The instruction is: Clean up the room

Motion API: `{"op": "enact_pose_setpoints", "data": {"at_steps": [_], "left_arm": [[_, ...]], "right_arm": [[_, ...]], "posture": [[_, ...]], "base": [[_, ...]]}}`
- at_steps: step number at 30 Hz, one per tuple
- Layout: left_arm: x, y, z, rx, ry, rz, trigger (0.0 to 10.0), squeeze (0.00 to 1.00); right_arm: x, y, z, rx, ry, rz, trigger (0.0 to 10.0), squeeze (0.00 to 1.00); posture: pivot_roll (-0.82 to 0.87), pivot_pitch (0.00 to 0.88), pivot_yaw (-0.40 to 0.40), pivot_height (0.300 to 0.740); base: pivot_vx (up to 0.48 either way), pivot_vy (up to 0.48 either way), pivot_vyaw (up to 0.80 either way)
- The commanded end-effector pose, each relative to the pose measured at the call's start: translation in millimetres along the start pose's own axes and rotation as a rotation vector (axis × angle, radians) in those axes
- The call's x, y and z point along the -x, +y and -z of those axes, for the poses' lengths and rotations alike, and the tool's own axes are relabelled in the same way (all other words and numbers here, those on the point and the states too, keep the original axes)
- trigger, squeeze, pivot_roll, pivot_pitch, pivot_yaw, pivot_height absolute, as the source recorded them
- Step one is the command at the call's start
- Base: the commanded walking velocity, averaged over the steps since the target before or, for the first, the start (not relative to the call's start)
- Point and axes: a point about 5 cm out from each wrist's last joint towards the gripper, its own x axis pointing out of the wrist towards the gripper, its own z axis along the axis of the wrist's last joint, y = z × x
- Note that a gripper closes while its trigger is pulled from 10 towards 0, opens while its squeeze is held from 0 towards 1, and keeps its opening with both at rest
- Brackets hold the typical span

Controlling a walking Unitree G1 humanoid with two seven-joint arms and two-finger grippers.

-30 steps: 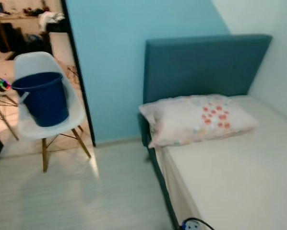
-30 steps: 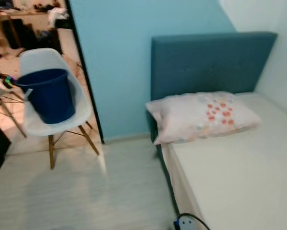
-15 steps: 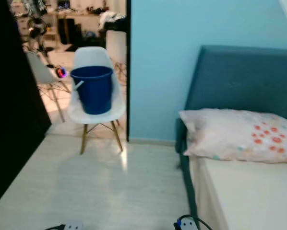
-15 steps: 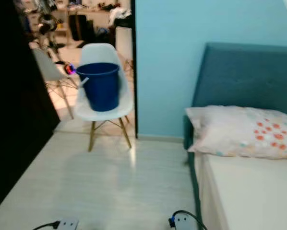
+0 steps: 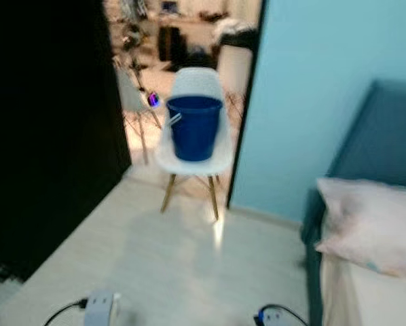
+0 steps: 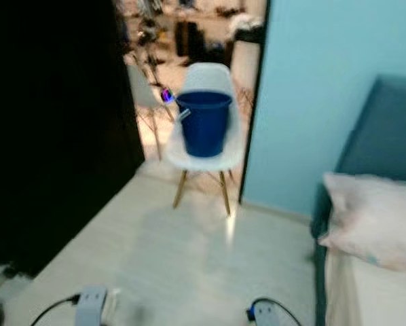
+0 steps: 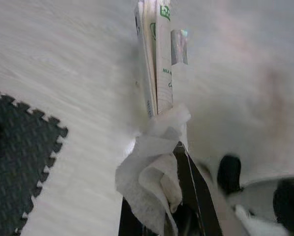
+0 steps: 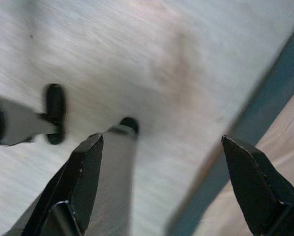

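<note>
Transport step in hand: the left gripper (image 7: 159, 162) is clamped on a crumpled white tissue (image 7: 149, 172) and a flat folded carton (image 7: 157, 59), carried above pale wood-grain floor. The right gripper (image 8: 161, 167) hangs wide apart, holding nothing. Judged next: approach the round blue bucket (image 5: 194, 126) on the white moulded chair (image 5: 193, 146) and release above its rim

A crumpled white tissue (image 7: 154, 169) and a flat folded paper packet (image 7: 158, 59) with green print are being pinched together in the left gripper (image 7: 171, 216), the packet sticking straight out past the fingertips, over the pale floor. A dark blue bucket (image 5: 193, 127) is standing upright on the seat of a white chair (image 5: 195, 153) at the doorway.
</note>
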Motion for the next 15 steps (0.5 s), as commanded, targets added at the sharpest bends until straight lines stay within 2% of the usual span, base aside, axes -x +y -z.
{"op": "enact_pose_setpoints", "data": {"at_steps": [1, 3, 7, 10, 12, 13, 15], "left_arm": [[-2.8, -4.8, -16, 0.005, -0.054, 0.015, 10.0, 0.00], [-3.2, -6.0, -19, 0.008, -0.066, 0.020, 10.0, 0.00], [-4.9, -11.1, -38, 0.024, -0.149, 0.036, 10.0, 0.00], [-5.0, -11.7, -41, 0.027, -0.162, 0.037, 10.0, 0.00], [-5.7, -10.5, -59, 0.046, -0.231, 0.024, 10.0, 0.00], [-5.7, -7.2, -81, 0.064, -0.305, 0.000, 10.0, 0.00], [-5.5, -6.1, -86, 0.067, -0.323, -0.008, 10.0, 0.00]], "right_arm": [[-0.1, 4.2, 4, -0.004, 0.007, -0.006, 10.0, 0.00], [-0.1, 3.8, 4, 0.004, 0.011, -0.002, 10.0, 0.00], [0.2, 3.1, 5, -0.001, 0.013, 0.001, 10.0, 0.00], [0.2, 3.0, 5, 0.000, 0.014, 0.001, 10.0, 0.00], [0.2, 2.8, 5, 0.000, 0.016, 0.002, 10.0, 0.00], [0.3, 2.6, 6, 0.006, 0.017, 0.000, 10.0, 0.00], [0.3, 2.6, 6, 0.007, 0.018, 0.000, 10.0, 0.00]], "posture": [[-0.01, 0.000, -0.066, 0.740], [-0.01, 0.000, -0.067, 0.740], [-0.02, 0.000, -0.066, 0.740], [-0.02, 0.000, -0.066, 0.740], [-0.02, 0.000, -0.065, 0.740], [-0.02, 0.000, -0.065, 0.740], [-0.02, 0.000, -0.065, 0.740]], "base": [[0.409, 0.000, 0.00], [0.409, 0.000, 0.00], [0.432, 0.000, 0.00], [0.439, 0.000, 0.00], [0.480, 0.000, 0.00], [0.480, 0.000, 0.00], [0.480, 0.000, 0.00]]}}
